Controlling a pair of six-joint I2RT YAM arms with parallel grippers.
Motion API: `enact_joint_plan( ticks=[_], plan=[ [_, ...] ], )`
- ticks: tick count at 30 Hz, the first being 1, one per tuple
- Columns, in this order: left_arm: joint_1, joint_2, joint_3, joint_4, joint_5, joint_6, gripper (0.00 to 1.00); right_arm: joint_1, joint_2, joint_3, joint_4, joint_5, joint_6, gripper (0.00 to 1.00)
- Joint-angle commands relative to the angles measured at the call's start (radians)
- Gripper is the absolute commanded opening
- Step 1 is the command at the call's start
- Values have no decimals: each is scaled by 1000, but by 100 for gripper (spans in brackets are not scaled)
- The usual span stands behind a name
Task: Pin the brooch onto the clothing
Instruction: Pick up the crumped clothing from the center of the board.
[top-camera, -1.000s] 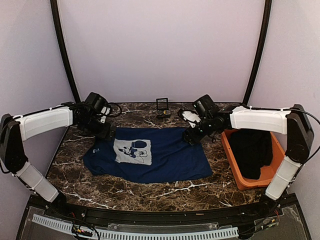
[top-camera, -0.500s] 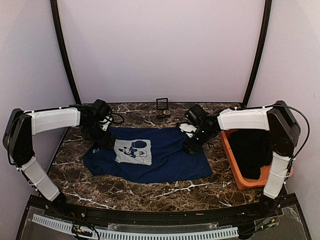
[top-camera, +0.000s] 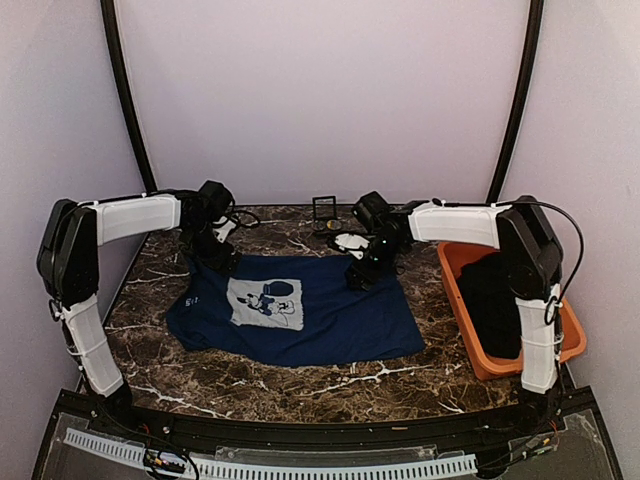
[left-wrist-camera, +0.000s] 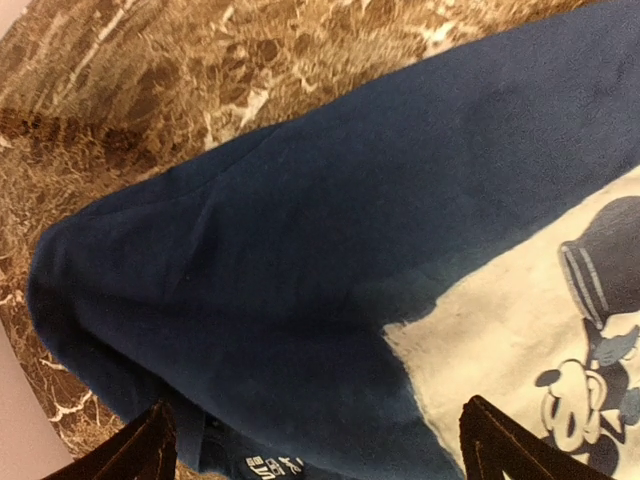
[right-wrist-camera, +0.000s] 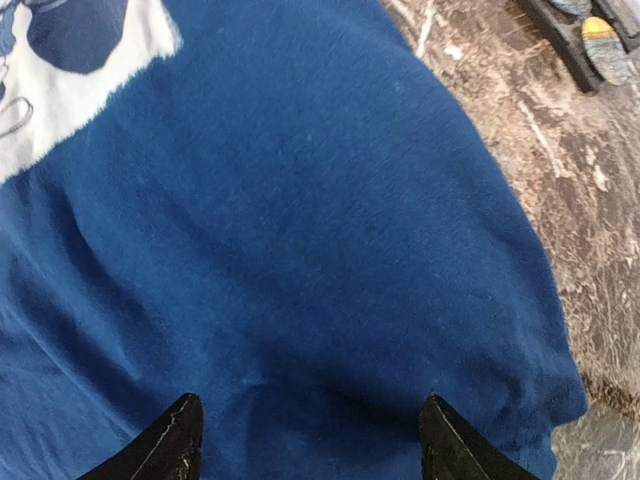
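The navy T-shirt (top-camera: 310, 315) lies flat on the marble table with its grey-white print (top-camera: 265, 302) up. My left gripper (top-camera: 220, 262) is open and empty, low over the shirt's far left shoulder; in the left wrist view (left-wrist-camera: 325, 462) its fingertips (left-wrist-camera: 150, 450) straddle blue cloth beside the print (left-wrist-camera: 530, 340). My right gripper (top-camera: 357, 278) is open and empty over the shirt's far right part (right-wrist-camera: 300, 250), fingertips (right-wrist-camera: 180, 440) wide apart. A small greyish-gold disc, the brooch (right-wrist-camera: 604, 47), lies on a black case base at the top right edge of the right wrist view.
The small black hinged case (top-camera: 324, 212) stands open at the back centre of the table. An orange bin (top-camera: 470, 340) with a black garment (top-camera: 500, 300) sits at the right. The marble tabletop (top-camera: 250, 385) shows in front of the shirt.
Both arms have swung inward: the left gripper moved a little right along the shirt's far edge, the right gripper moved left over the shirt. The shirt has not moved.
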Motion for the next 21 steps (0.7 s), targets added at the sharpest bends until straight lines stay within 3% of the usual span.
enact_joint_plan(
  ticks=[1,13,21],
  plan=[
    [36,56,38,-74,33,96,97,-22,45,92,-81,-69,-85,72],
    [46,117,80,-86,85,195,88,-73,170,251,-218,-135,-161,71],
    [42,107,126,-105,133,245,86,-90,188,243,-229,-156,-178,70]
  ],
)
